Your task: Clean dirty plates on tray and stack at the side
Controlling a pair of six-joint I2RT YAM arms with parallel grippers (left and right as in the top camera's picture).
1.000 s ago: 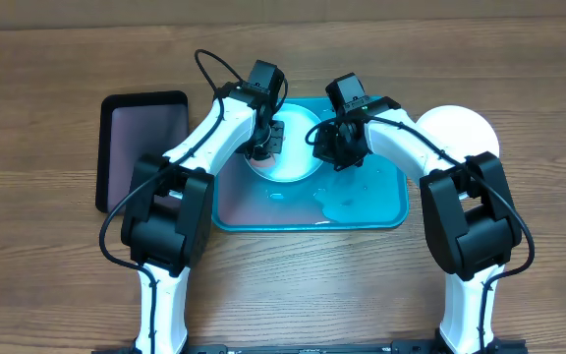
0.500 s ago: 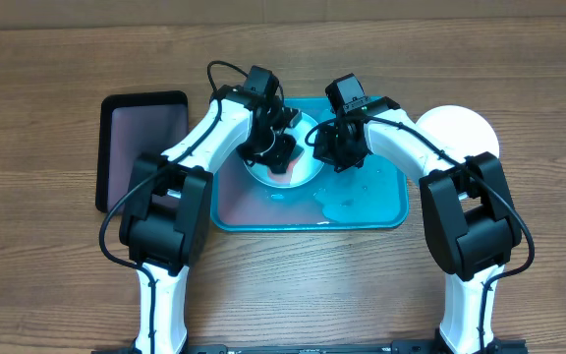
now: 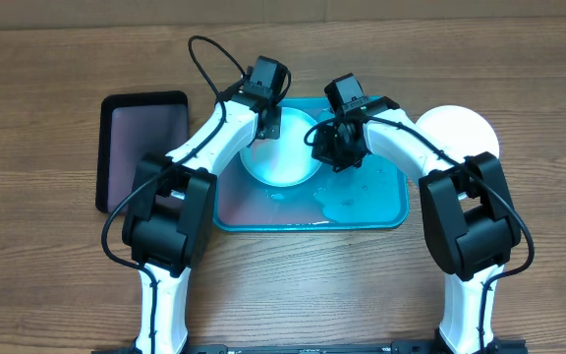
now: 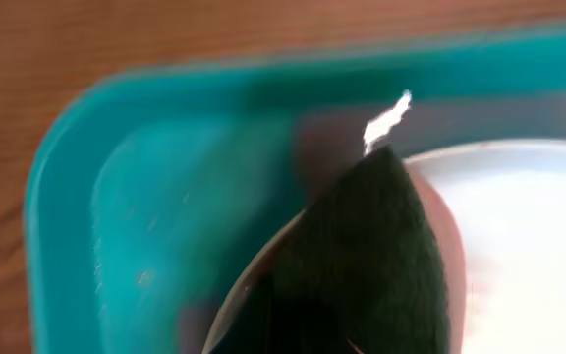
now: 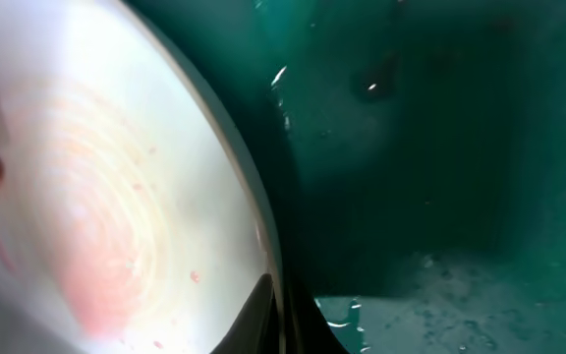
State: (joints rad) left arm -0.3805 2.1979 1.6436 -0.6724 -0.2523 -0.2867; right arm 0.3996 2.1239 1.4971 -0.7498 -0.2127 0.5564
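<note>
Nearest me, at the bottom of the overhead frame, the two arms rise from their bases on the wooden table [image 3: 57,295] and reach in toward mid-frame. Just past them lies the tray [image 3: 386,182]. A puddle [image 3: 347,204] of water glistens on the near right of its floor, and the near left of the floor looks faintly pink.

Further in, at the upper middle of the tray, sits the white plate [image 3: 283,162]. The right gripper [image 3: 322,147] is at its right edge. In the right wrist view its dark jaws are pressed together on the plate's rim at the bottom of the frame. A pale red smear spreads over the plate's face, and droplets dot the tray floor to the right.

The left gripper [image 3: 266,130] is at the plate's upper left edge, its jaws pinching a dark green scouring pad [image 4: 362,246]. The pad's tip lies over the plate's rim, close to the tray's corner, and a thin reddish trace follows the rim there.

Off to the sides, a black tray [image 3: 141,147] lies left of the turquoise one and apart from it. A white plate [image 3: 460,126] rests on the table at the upper right, partly behind the right arm.
</note>
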